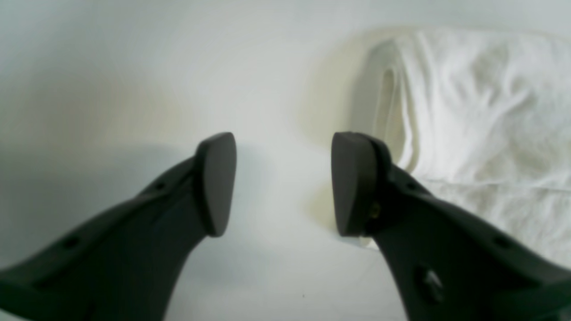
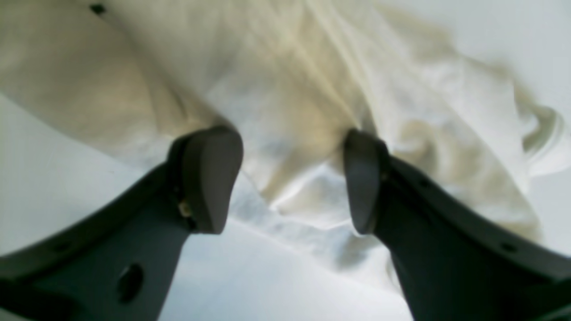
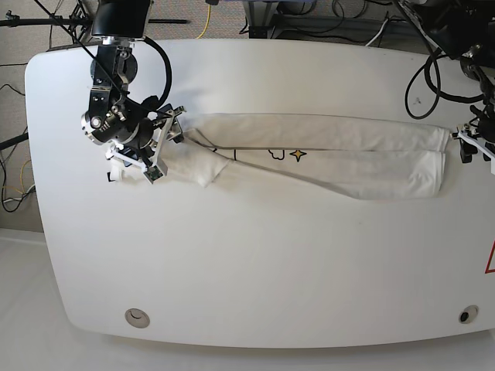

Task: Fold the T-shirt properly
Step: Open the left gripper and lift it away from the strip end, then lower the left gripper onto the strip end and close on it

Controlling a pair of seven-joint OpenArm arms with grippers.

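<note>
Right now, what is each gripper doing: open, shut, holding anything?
Left gripper: open, holding nothing, beside the T-shirt.
Right gripper: open over the T-shirt, gripping nothing.

White table (image 3: 255,278) with rounded corners fills nearly the whole base view, its top matte and evenly lit with only soft shadows; two small round fittings sit near its front edge, one (image 3: 137,316) toward the left corner and one (image 3: 464,314) toward the right. Behind the table's far edge lies grey carpet (image 3: 224,11) (speckled weave) crossed by black cables and one yellow cable (image 3: 207,18), with dark stand legs (image 3: 46,22) off the far left corner. Beside the table's left and front edges a pale floor (image 3: 19,294) shows, and a red-and-white mark (image 3: 490,259) sits at the right edge.
</note>
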